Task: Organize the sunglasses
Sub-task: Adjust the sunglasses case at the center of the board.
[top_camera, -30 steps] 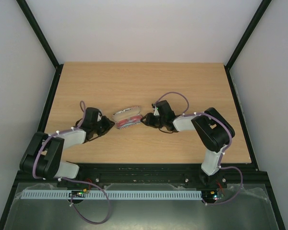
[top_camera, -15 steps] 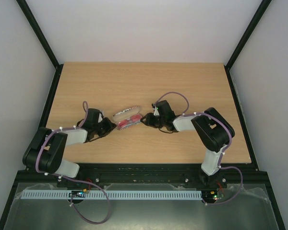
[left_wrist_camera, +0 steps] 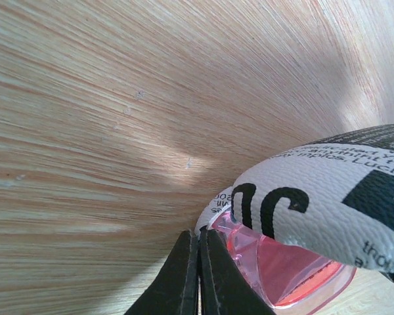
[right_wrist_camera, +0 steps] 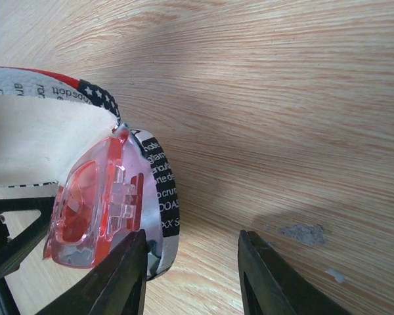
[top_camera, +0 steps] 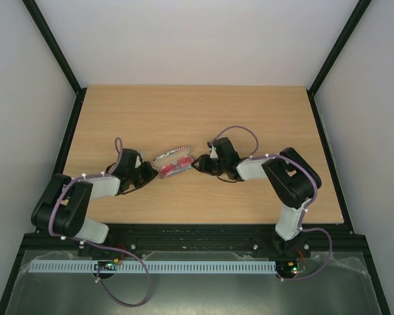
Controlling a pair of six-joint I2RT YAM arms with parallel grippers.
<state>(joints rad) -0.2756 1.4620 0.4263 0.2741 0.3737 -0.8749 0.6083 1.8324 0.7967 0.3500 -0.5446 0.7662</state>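
wooden table [top_camera: 249, 111], left jaws now closed at the case

your left gripper [top_camera: 151, 172] has pressed its fingers [left_wrist_camera: 184, 275] flat together since a second ago. nothing sits between them, and the tips are right at the near end of the flag-print case [top_camera: 171, 157]. that arm's elbow has swung inward too. the sunglasses [top_camera: 175, 167] lie inside the case, red frame showing under the lid, which looks lower than before. your right gripper [top_camera: 198, 164] is at the case's other end, jaws partly apart and gripping nothing, one finger just beside the case.
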